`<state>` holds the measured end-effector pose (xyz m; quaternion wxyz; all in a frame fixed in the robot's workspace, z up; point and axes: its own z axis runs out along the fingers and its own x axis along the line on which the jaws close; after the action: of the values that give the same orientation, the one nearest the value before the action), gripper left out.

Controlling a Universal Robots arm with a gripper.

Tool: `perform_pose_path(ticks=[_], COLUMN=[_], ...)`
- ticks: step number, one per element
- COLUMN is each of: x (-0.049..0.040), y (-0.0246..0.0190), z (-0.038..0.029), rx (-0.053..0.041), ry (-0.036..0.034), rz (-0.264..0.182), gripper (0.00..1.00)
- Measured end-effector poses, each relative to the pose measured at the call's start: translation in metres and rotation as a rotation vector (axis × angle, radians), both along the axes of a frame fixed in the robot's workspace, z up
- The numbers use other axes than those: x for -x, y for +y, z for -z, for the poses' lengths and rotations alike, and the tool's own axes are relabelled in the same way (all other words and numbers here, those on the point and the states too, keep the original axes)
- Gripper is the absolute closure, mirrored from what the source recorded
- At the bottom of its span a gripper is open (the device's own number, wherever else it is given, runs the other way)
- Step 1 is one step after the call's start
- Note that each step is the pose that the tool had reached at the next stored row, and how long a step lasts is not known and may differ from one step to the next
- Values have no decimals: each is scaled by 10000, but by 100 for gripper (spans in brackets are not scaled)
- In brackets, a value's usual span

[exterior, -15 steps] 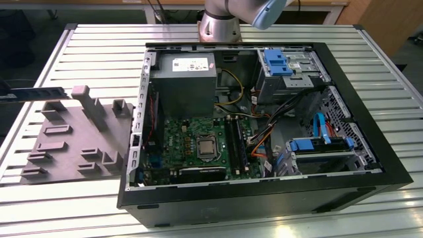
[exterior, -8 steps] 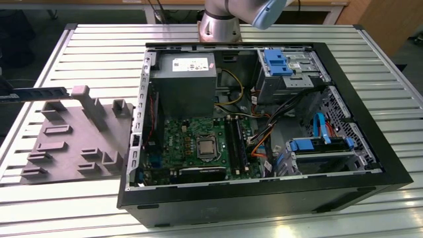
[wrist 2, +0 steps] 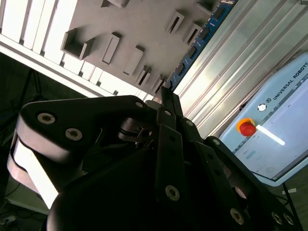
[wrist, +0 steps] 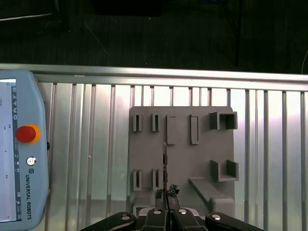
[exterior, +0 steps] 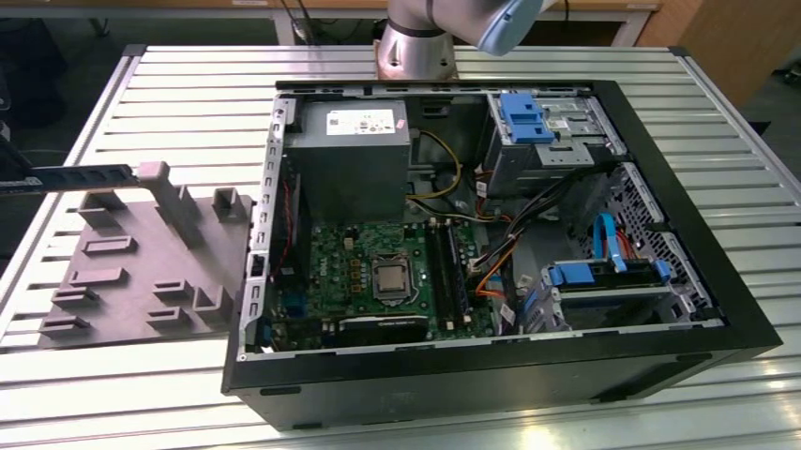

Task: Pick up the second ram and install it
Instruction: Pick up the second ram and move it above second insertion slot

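Note:
The second ram (exterior: 90,175) is a long dark board that hangs level over the far corner of the grey holder plate (exterior: 126,272), at the exterior view's left. In the first wrist view I see it edge-on as a thin dark line (wrist: 164,161) running out from my gripper (wrist: 167,195) above the plate (wrist: 202,159). In the second wrist view its blue-green face with chips (wrist 2: 199,41) stretches away from the fingertips (wrist 2: 166,94). The gripper is shut on one end of the ram.
An open computer case (exterior: 701,337) lies on the slatted table at the exterior view's right, with the green motherboard (exterior: 344,262) and its black slots (exterior: 444,272) inside. A teach pendant (wrist: 19,159) lies beside the holder plate. The arm's base (exterior: 415,47) stands behind the case.

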<state>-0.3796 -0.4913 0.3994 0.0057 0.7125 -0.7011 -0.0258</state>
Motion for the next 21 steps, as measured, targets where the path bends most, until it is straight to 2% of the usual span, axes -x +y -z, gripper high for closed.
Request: perform_pose_path(ticks=[21], x=[-123], y=[0], z=[0], rx=[0], ry=[0], rz=[0], gripper=[88])
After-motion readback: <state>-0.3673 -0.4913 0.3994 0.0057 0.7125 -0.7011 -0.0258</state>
